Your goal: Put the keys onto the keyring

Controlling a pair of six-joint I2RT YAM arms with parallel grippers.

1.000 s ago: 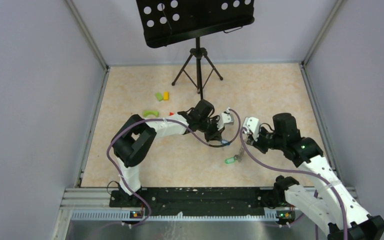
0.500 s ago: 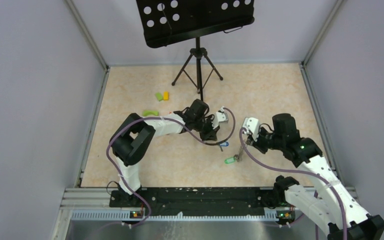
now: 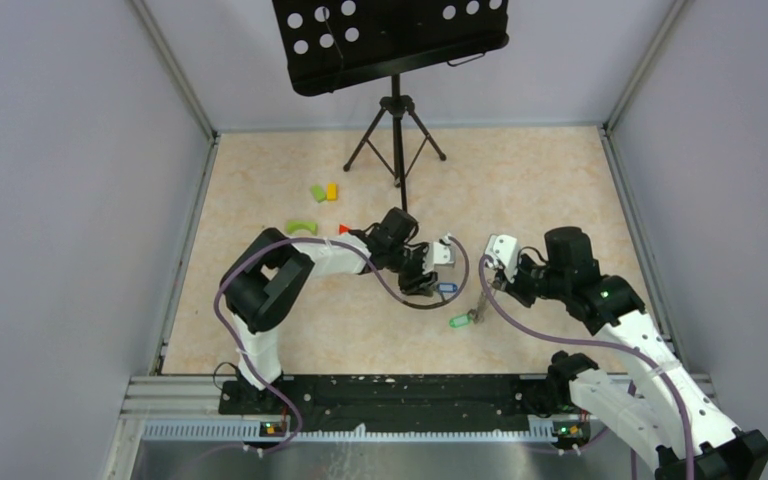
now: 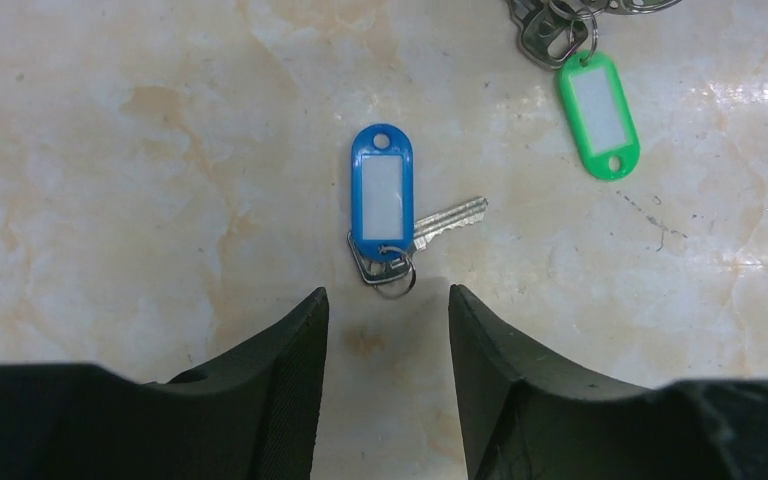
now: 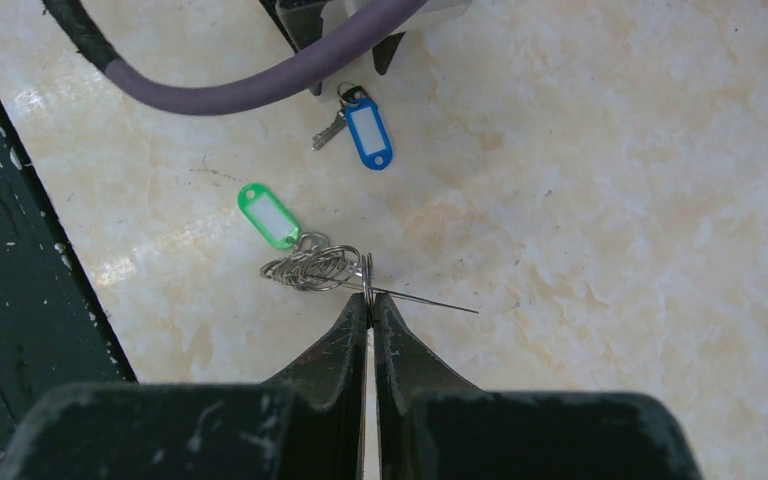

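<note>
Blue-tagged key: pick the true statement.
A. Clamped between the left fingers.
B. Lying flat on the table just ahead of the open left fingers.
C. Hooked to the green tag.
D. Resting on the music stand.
B: the blue-tagged key lies on the table, with the left fingers spread apart and nothing between them.

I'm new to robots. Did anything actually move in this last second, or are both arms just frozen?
The left gripper drifted slightly left and back toward the arm bases. It now sits open just short of the blue-tagged key. Nothing was grabbed or released. The right gripper stayed shut on the keyring, and both the blue-tagged key and the green-tagged key lay where they were.
</note>
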